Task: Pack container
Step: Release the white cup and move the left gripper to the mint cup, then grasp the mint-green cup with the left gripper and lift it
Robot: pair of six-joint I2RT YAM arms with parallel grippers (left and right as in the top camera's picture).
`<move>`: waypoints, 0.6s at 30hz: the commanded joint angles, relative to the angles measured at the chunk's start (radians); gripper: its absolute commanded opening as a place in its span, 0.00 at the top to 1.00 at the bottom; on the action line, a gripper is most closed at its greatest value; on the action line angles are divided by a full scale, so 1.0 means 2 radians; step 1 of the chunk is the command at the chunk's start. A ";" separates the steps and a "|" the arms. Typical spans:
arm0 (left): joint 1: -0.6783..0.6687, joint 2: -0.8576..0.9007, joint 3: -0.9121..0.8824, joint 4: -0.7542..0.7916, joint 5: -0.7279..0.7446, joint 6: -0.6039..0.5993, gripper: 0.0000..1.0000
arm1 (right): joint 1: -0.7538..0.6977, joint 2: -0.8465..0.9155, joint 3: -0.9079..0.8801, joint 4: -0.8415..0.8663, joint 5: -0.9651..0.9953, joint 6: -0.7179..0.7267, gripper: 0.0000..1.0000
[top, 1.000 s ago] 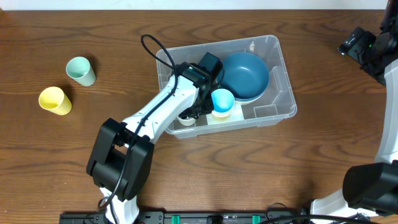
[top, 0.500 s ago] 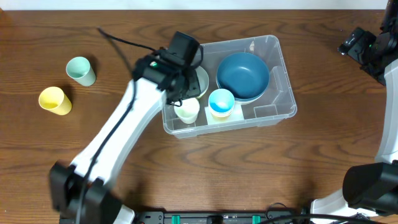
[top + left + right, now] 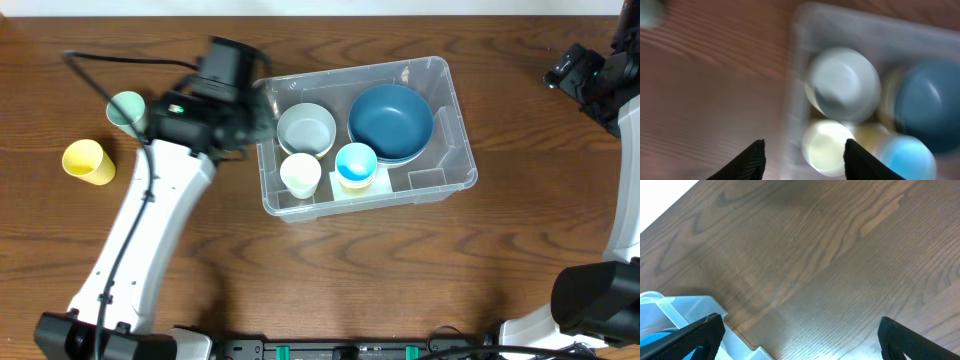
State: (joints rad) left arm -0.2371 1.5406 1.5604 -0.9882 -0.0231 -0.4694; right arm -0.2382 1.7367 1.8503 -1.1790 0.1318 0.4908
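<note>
The left arm has swung up and out of the container (image 3: 452, 92) – a second ago it was low over the near-left corner, and now it is over the wooden table (image 3: 400, 260), just outside the bin's left wall. The left gripper (image 3: 805, 161) has its fingers spread apart with nothing between them, though its wrist view is blurred. The clear plastic container sits on the table right of centre, long side slightly angled. Inside it, a pale grey bowl (image 3: 306, 129) is at the back left with a bigger dark blue bowl (image 3: 391, 121) beside it on the right. A cream cup (image 3: 300, 175) stands upright in front of the grey bowl, and a light blue cup (image 3: 356, 165) stands just beside the cream one. Left of the bin – well apart from it – a mint cup (image 3: 128, 112) and a yellow cup (image 3: 88, 162) lie on the table. The right gripper (image 3: 805, 339) hangs wide open and empty at the far right.
</note>
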 commanded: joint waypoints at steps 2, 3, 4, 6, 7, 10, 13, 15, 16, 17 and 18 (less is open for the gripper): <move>0.084 0.005 0.006 0.040 -0.034 0.105 0.38 | -0.003 0.002 -0.001 0.000 0.005 0.007 0.01; 0.098 0.007 0.006 0.056 -0.034 0.125 0.37 | -0.003 0.002 -0.001 0.000 0.005 0.007 0.01; 0.111 0.009 0.005 0.072 -0.034 0.146 0.35 | -0.003 0.002 -0.001 0.000 0.005 0.007 0.01; 0.135 0.016 0.005 0.104 -0.034 0.189 0.32 | -0.003 0.002 -0.001 0.000 0.005 0.007 0.01; 0.146 0.023 0.005 0.120 -0.034 0.210 0.30 | -0.003 0.002 -0.001 0.000 0.005 0.007 0.01; 0.173 0.049 0.005 0.156 -0.034 0.254 0.29 | -0.003 0.002 -0.001 0.000 0.005 0.007 0.01; 0.199 0.087 0.006 0.186 -0.034 0.261 0.29 | -0.003 0.002 -0.001 0.000 0.005 0.007 0.01; 0.215 0.115 0.005 0.205 -0.034 0.261 0.29 | -0.003 0.002 -0.001 0.000 0.005 0.007 0.01; 0.221 0.129 0.005 0.214 -0.034 0.261 0.29 | -0.003 0.002 -0.001 0.000 0.005 0.007 0.01; 0.227 0.140 0.005 0.221 -0.034 0.261 0.29 | -0.003 0.002 -0.001 0.000 0.005 0.007 0.01; 0.232 0.150 0.006 0.228 -0.034 0.261 0.29 | -0.003 0.002 -0.001 0.000 0.005 0.007 0.01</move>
State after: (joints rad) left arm 0.1959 1.7859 1.5604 -0.5507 -0.0799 0.0093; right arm -0.2382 1.7367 1.8503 -1.1790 0.1318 0.4908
